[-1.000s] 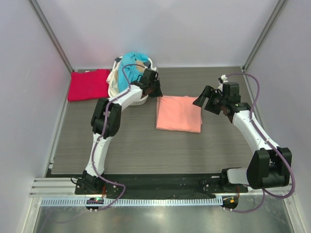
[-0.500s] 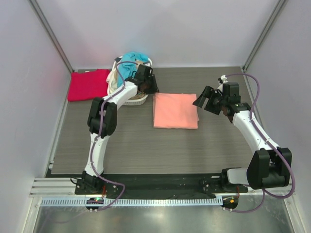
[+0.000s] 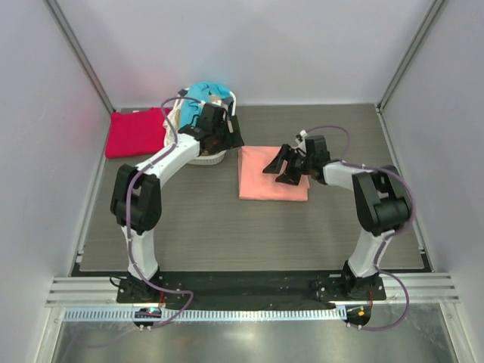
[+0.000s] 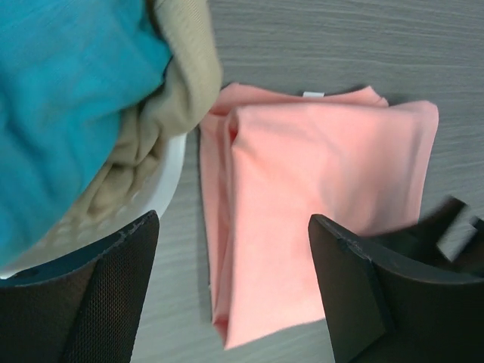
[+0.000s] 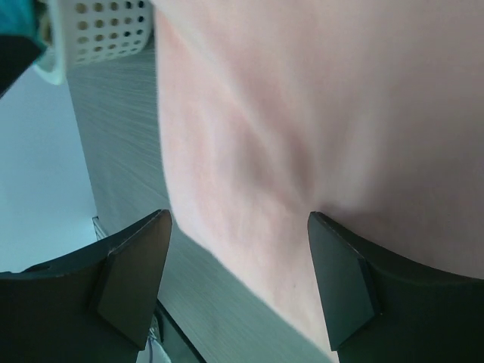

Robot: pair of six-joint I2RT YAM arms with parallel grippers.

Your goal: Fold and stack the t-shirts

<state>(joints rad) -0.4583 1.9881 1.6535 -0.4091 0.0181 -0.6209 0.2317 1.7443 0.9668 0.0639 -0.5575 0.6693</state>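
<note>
Right claw (image 3: 274,174), jaws apart, hovers over folded salmon-pink shirt (image 3: 261,190), perhaps touching.

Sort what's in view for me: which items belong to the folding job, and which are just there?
Job:
salmon-pink folded cloth t-shirt
crimson red cloth t-shirt
teal blue cloth t-shirt
beige cloth t-shirt

Just there:
white perforated plastic laundry basket
grey wood-grain table

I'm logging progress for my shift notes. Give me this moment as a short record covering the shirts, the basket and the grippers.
salmon-pink shirt: folded, mid-table
crimson shirt: folded, far-left corner
basket: holds teal shirt and beige shirt, both unfolded
left gripper: open, above the gap between basket and salmon-pink shirt
right gripper: open, over salmon-pink shirt
stack: not yet made
</note>
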